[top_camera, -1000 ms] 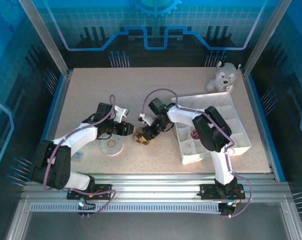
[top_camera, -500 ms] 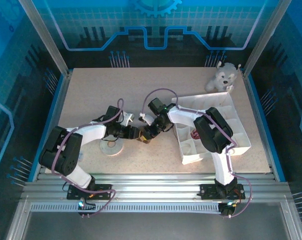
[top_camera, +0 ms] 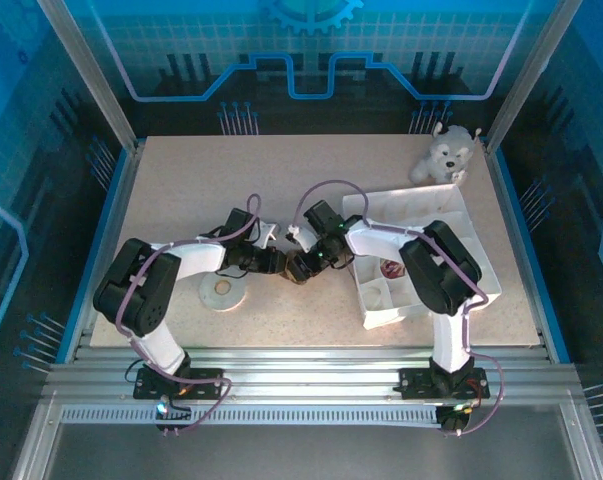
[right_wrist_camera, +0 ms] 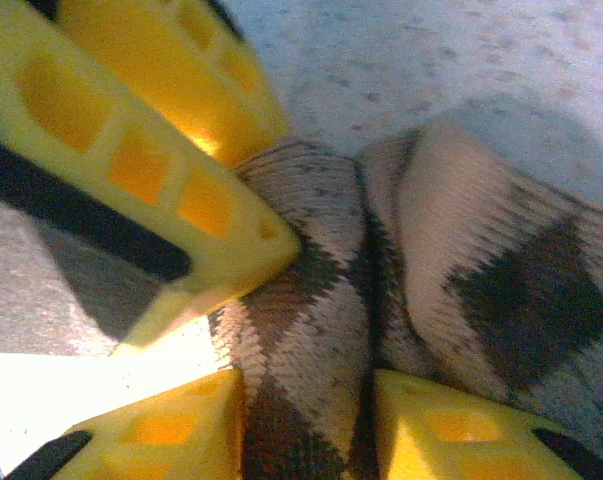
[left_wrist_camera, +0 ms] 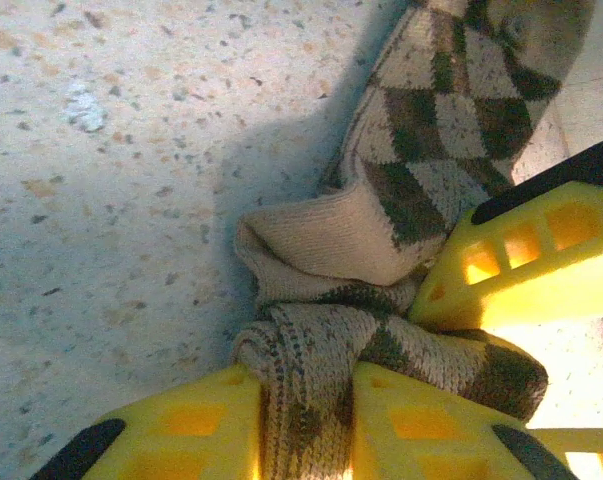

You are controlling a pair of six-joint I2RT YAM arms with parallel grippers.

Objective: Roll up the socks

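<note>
Argyle sock [left_wrist_camera: 421, 180], pinched by left gripper [left_wrist_camera: 306, 405] and right gripper [right_wrist_camera: 306, 415], ends cropped

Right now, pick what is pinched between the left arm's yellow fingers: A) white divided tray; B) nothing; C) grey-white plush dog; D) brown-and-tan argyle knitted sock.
D: in the left wrist view the brown-and-tan argyle knitted sock is bunched between the left fingers.

**Fig.** My left gripper [top_camera: 279, 266] and right gripper [top_camera: 299, 268] crowd each other at the argyle sock [left_wrist_camera: 431, 150]. Bare table [top_camera: 281, 170] lies free from 9 to 12 o'clock. The white tray [top_camera: 391, 317] blocks 3 o'clock, and a flat disc [top_camera: 222, 293] blocks 8 o'clock.
</note>
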